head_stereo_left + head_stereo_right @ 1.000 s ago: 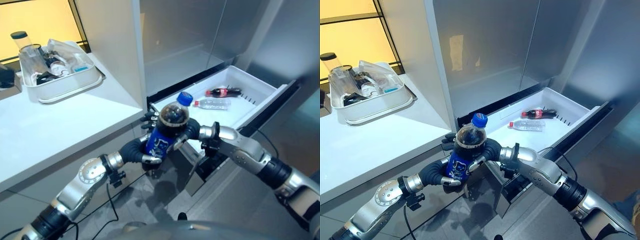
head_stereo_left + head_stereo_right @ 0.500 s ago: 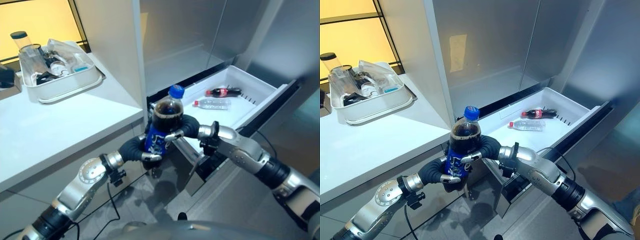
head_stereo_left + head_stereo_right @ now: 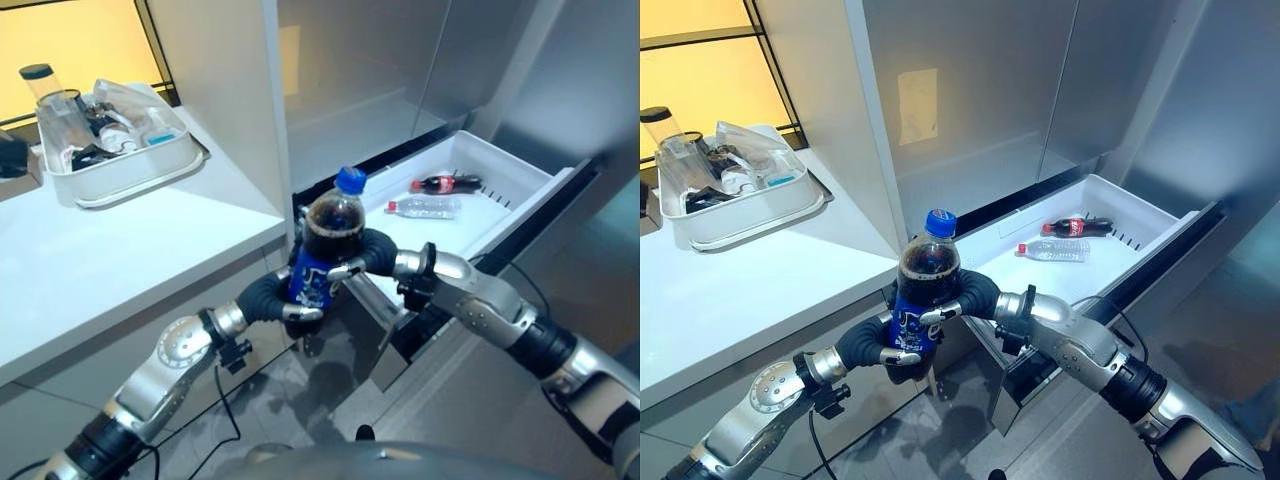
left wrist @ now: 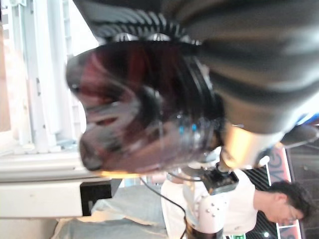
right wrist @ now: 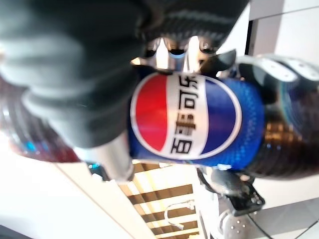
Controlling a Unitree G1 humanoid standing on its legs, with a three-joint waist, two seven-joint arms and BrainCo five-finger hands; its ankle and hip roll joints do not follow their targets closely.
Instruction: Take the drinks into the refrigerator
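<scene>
A dark cola bottle [image 3: 326, 238] with a blue cap and blue label stands nearly upright in the air in front of the counter's corner. My left hand [image 3: 264, 298] curls round its lower part from the left. From the right, my right hand [image 3: 374, 256] wraps its middle. The right wrist view shows the blue label [image 5: 199, 124] close up, and the left wrist view the bottle's dark body [image 4: 139, 109]. Behind it the refrigerator's white drawer [image 3: 520, 157] is pulled open, with a red-labelled cola bottle [image 3: 447, 184] and a clear water bottle [image 3: 425, 208] lying inside.
A white counter [image 3: 120, 250] runs along the left, with a white tray [image 3: 130, 170] of clear containers at its back. Grey refrigerator panels [image 3: 350, 70] rise behind the drawer. A person [image 4: 279, 199] is in the left wrist view's background.
The bottle has swung from leaning towards the camera to nearly upright, its cap shifting up and slightly left. My left hand stayed closed round it, and my right hand closed round it too.
</scene>
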